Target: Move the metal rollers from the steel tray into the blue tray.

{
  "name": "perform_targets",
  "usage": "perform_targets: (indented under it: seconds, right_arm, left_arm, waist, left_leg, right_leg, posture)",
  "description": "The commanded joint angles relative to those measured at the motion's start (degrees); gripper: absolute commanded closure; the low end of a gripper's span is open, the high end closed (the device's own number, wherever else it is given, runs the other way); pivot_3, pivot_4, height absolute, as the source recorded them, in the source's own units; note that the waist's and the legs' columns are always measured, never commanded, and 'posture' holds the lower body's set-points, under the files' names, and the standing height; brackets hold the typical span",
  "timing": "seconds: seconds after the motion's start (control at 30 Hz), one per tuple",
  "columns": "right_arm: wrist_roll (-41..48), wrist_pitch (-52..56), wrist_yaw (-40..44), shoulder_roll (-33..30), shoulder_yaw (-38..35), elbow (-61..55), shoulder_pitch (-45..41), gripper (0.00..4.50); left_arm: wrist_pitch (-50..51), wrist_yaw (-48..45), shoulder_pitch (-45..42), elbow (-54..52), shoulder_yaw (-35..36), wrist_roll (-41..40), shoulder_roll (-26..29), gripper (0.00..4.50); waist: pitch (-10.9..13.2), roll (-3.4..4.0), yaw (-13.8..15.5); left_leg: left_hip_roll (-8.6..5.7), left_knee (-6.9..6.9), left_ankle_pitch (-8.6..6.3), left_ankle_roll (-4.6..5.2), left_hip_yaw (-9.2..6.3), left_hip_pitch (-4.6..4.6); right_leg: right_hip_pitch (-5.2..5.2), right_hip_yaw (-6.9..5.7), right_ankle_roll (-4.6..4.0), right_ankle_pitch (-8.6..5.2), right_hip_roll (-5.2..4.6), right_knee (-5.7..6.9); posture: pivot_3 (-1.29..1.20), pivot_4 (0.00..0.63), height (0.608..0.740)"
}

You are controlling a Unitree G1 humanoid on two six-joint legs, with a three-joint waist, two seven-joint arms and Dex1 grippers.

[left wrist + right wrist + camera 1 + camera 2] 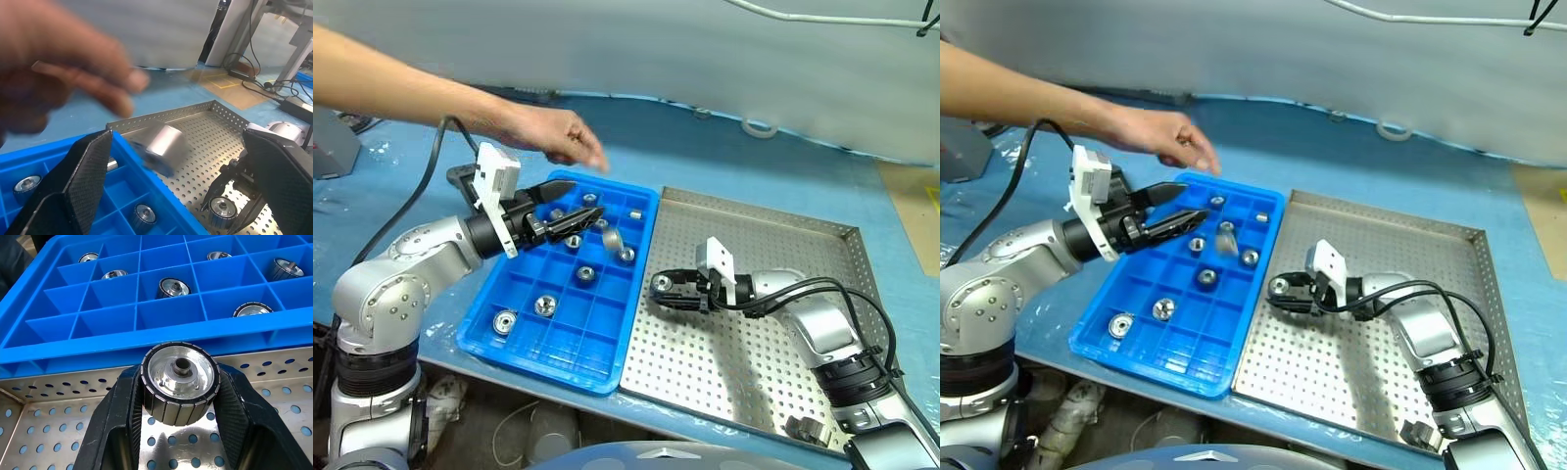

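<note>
Left arm bent, forearm reaching across toward the right; left gripper (560, 203) roughly level, fingers spread wide, nothing between them. Right arm reaches in from the right, wrist turned left; right gripper (662, 286) tilted slightly down, fingers (122, 406) clamped on one roller (180, 382).

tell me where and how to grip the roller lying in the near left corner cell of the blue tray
Grip the roller across its round ribbed side wall, coming straight down from above. It lies flat with its holed face up, and the blue tray cell walls block any sideways approach.
</note>
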Motion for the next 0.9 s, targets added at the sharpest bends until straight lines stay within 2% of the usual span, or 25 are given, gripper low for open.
perform_targets:
  seconds: [0.03, 0.47, 0.67, 0.8, 0.9]
  right_arm:
    - [1.03, -1.39, 0.57, 0.23, -0.94, -0.84, 0.31, 2.81]
    - [2.24, 0.08, -0.1, -0.23, -2.24, -2.66, 1.03, 2.81]
    - [12.51, 11.07, 0.78, -0.28, -4.69, -10.04, -1.07, 2.81]
    - [15.45, 15.07, 0.12, 0.67, -3.09, -13.47, -2.92, 2.81]
    - [9.56, 11.72, -1.68, 3.88, 2.18, -8.72, -5.44, 2.81]
  left_arm:
    - [-0.97, -0.08, -0.42, -0.98, 0.04, -0.82, 0.74, 0.0]
    - [-1.9, -0.25, -0.99, 0.21, -0.91, -0.49, 0.54, 0.0]
    - [-1.94, 0.13, -2.11, 1.33, -0.47, -0.94, 0.48, 0.0]
    - [-1.46, 0.52, -2.21, 1.2, -0.48, -1.48, 0.33, 0.0]
    - [-1.46, 0.43, -1.94, 1.11, -0.57, -1.58, 0.33, 0.0]
  waist:
    - [0.0, 0.0, 0.01]
    - [-0.01, -0.01, -0.02]
    - [0.0, 0.01, -0.05]
    - [-0.01, -0.01, 0.01]
    - [-0.06, -0.09, -0.08]
  left_leg:
    - [0.0, 0.0, 0.0, 0.0, 0.0, -0.01]
    - [-0.02, 0.01, 0.0, 0.0, 0.0, -0.02]
    - [-0.02, 0.01, 0.0, 0.0, -0.01, -0.01]
    - [0.0, -0.01, 0.0, 0.0, -0.01, 0.02]
    - [-0.01, 0.0, 0.01, -0.01, -0.01, 0.02]
  right_leg:
    - [0.0, 0.0, 0.0, 0.0, 0.0, 0.0]
    - [0.0, 0.0, 0.0, 0.0, 0.0, -0.01]
    - [-0.01, 0.01, 0.0, 0.0, 0.0, 0.0]
    - [0.01, 0.0, 0.0, 0.0, 0.0, -0.01]
    - [0.0, 0.0, 0.0, 0.0, 0.0, 0.01]
  posture:
    - [0.08, 0.15, 0.74]
    - [0.06, 0.15, 0.74]
    - [0.06, 0.15, 0.74]
    - [0.06, 0.15, 0.74]
    - [0.06, 0.15, 0.74]
